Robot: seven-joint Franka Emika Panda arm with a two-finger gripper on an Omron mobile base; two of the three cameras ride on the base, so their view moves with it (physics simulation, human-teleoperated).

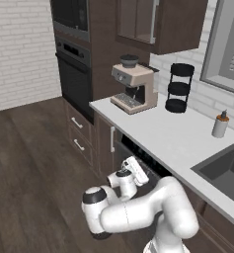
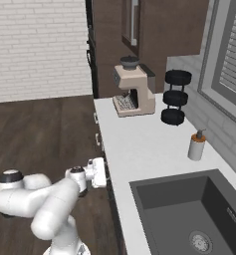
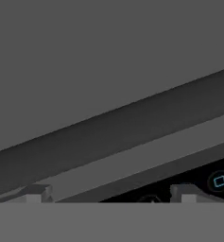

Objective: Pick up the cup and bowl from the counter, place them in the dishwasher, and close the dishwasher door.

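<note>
Dishwasher door (image 3: 85, 71) fills the space before the empty, parted gripper (image 3: 108, 194).

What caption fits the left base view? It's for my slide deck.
Robot arm reaches low with its hand at the dishwasher beneath the counter.

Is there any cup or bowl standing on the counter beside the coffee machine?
No: the counter carries the coffee machine, a black tiered stand and a soap bottle.
</note>
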